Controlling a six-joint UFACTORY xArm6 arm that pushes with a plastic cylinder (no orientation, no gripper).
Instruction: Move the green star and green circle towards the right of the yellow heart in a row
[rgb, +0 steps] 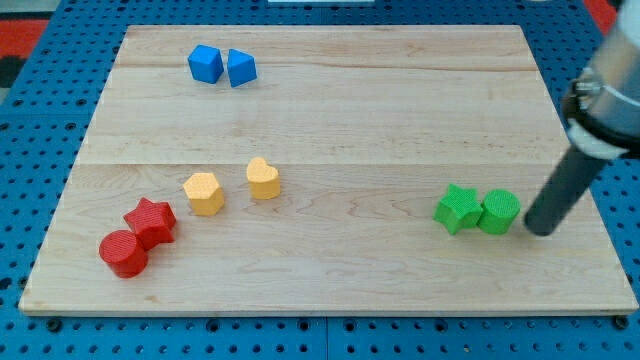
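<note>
- My tip (539, 230) sits on the wooden board (330, 120) just at 3 o'clock of the green circle (499, 212), a narrow gap showing between them.
- The rig carries no pincer: only the dark rod, so there is nothing to open, close or grip.
- The green star (459, 209) lies touching the green circle at the circle's 9 o'clock; the pair sits near the board's right edge, in its lower half.
- The yellow heart (263, 178) stands left of the board's centre, well apart from the green pair, at about 9 o'clock from the star.
- Between the heart and the green star the wood is bare, a wide open lane running across the board.
- A yellow block (204, 193), roughly hexagonal, lies near the heart at its 8 o'clock, not touching it.
- The red star (151, 221) and the red circle (124, 253) touch each other close to the board's lower-left corner, the circle at the star's 7 o'clock.
- Two blue blocks (221, 66) sit touching near the top edge, at 11 o'clock from the heart; their exact shapes I cannot make out.
- From the green circle to the right edge there is little room, taken by my rod.
</note>
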